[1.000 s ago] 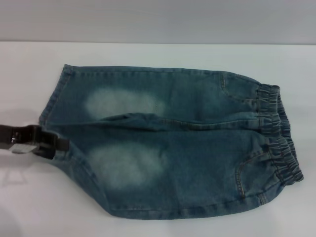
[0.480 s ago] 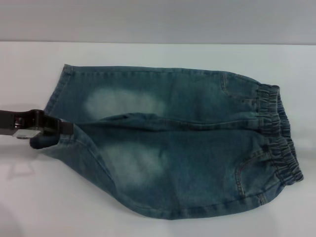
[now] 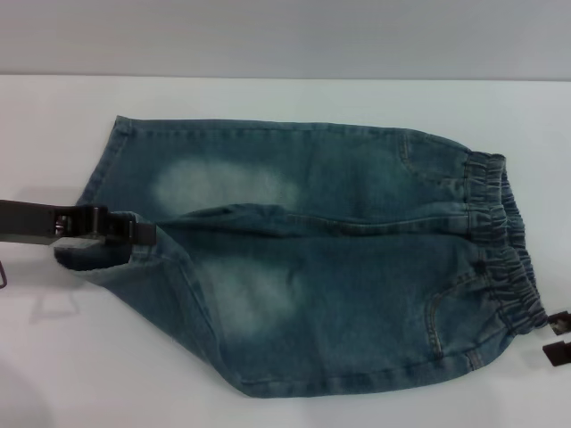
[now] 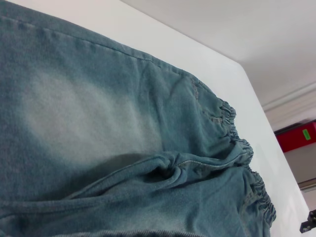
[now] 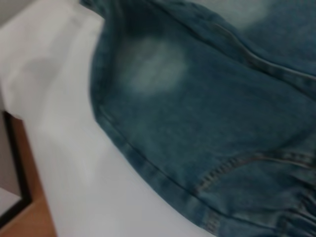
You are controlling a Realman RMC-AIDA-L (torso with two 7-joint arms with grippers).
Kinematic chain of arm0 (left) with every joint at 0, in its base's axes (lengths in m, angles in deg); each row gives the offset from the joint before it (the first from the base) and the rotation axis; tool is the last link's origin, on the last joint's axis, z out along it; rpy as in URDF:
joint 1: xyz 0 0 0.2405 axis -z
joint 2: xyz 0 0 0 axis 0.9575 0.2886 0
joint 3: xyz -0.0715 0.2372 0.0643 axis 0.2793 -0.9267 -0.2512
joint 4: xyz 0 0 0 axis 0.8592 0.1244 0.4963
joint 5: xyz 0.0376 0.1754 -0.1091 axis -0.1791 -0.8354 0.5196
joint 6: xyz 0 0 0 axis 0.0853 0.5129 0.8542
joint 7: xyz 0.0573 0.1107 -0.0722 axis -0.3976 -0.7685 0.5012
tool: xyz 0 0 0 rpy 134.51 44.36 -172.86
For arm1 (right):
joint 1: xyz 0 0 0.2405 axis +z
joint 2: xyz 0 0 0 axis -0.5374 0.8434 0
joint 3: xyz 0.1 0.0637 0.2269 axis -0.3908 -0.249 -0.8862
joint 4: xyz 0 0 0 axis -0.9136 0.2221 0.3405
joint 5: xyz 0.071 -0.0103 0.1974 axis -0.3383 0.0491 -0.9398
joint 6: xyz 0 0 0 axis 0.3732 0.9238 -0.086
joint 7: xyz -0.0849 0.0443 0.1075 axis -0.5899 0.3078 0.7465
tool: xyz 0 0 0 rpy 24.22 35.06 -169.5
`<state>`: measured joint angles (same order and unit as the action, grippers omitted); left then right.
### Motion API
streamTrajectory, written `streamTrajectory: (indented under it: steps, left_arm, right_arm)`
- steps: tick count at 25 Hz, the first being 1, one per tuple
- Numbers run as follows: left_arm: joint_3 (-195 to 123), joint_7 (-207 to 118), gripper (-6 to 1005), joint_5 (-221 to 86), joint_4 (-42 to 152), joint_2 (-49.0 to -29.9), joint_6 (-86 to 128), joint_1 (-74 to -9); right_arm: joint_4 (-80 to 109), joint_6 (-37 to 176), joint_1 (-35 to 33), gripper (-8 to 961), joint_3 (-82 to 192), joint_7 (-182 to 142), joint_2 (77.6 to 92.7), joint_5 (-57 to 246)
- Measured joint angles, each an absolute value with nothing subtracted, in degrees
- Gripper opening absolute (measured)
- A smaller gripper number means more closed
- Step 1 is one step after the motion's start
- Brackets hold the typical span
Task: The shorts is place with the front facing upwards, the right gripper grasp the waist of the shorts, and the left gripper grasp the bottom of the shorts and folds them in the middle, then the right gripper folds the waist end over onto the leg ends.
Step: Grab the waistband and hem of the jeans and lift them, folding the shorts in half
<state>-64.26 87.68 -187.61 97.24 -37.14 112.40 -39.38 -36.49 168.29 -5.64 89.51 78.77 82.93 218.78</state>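
The blue denim shorts point(image 3: 357, 241) lie front up on the white table point(image 3: 53, 125), elastic waist point(image 3: 500, 241) to the right and leg ends to the left. My left gripper point(image 3: 141, 234) is shut on the hem of the near leg, which is lifted and pulled in over the fabric. At the right edge, my right gripper point(image 3: 555, 336) stands open just off the near corner of the waist, apart from it. The left wrist view shows the crotch seam point(image 4: 168, 170), the waistband point(image 4: 239, 145) and the right gripper point(image 4: 309, 222) farther off. The right wrist view shows the near leg point(image 5: 197, 113).
The table's near edge and a wooden surface point(image 5: 24, 217) beyond it show in the right wrist view. A red box point(image 4: 298, 136) stands past the table's far side in the left wrist view. Bare table point(image 3: 89, 357) surrounds the shorts.
My left gripper has moved right with the near leg hem, dragging that leg end inward. The right gripper has come into view beside the waist.
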Motion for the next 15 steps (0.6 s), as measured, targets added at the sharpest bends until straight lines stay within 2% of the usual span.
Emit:
streamTrajectory:
  steps: [9, 15]
  left_arm:
    - [-64.34, 87.58, 45, -187.34, 97.44, -37.16, 112.38, -39.65]
    - [-64.44, 87.02, 48, -187.62, 97.44, -37.31, 112.29, -39.44]
  right_arm:
    - [-36.33, 160.17, -6.42, 515, 89.16, 79.19, 83.38, 219.15]
    - [-33.07, 156.76, -5.34, 516, 89.68, 79.99, 82.89, 220.91]
